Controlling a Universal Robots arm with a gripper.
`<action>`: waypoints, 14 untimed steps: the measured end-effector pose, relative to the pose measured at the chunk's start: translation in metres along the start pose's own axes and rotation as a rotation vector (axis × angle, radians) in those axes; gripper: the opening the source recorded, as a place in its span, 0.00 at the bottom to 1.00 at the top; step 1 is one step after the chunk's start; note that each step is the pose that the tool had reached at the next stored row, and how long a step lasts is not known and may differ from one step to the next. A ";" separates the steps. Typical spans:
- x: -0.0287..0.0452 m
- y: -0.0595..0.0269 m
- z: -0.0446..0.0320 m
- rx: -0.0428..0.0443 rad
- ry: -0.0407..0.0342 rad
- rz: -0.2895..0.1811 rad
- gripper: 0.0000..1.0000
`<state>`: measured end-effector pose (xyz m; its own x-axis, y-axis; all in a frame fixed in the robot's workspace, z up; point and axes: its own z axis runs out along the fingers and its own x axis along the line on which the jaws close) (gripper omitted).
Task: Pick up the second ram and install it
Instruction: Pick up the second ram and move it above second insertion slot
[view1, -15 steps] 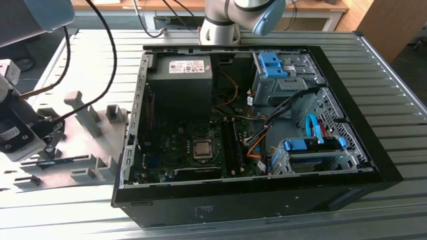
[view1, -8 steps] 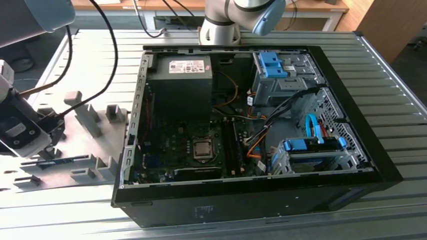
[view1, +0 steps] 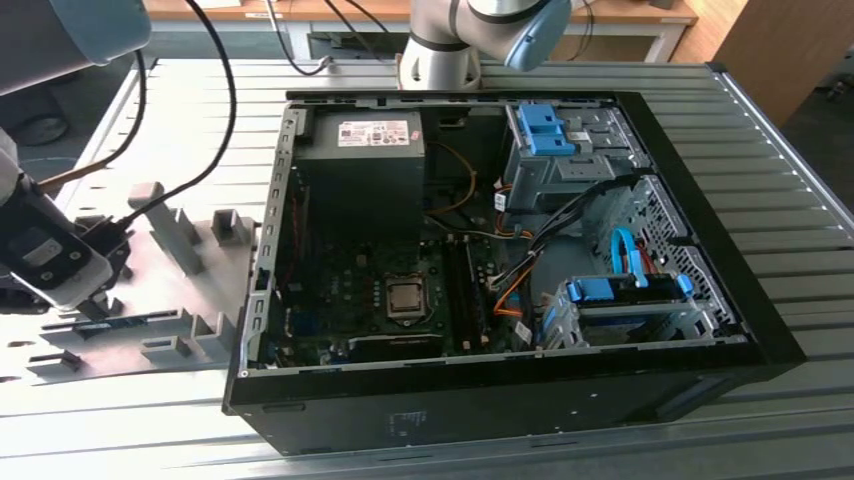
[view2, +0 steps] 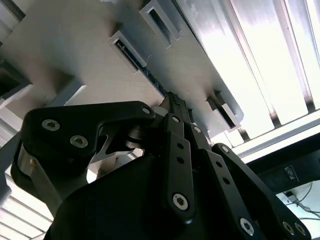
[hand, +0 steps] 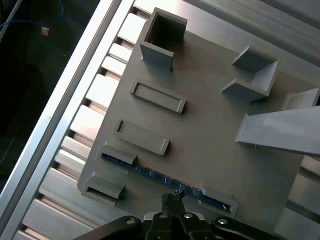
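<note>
Hanging over the grey holder plate (hand: 210, 125) at the exterior view's left, your gripper (hand: 172, 197) sits above the second ram (hand: 147, 173). The stick stands on edge in its two end slots along the plate's near side, close beside the open computer case (view1: 721, 310). The jaws look drawn together above the stick's top edge, though the first wrist view hides the gap itself. Once it is gripped, I judge a skewed pull could bind the stick in a slot or let it slip and tip.
</note>
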<state>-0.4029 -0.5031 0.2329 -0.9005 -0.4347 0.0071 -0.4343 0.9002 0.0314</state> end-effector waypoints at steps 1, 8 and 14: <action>0.0000 0.0000 0.0000 0.0001 0.0003 -0.012 0.11; 0.0000 0.0000 0.0000 0.0006 0.0027 -0.088 0.11; 0.0000 0.0000 0.0000 0.0011 0.0048 -0.155 0.11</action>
<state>-0.4029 -0.5031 0.2328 -0.8225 -0.5687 0.0071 -0.5682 0.8223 0.0313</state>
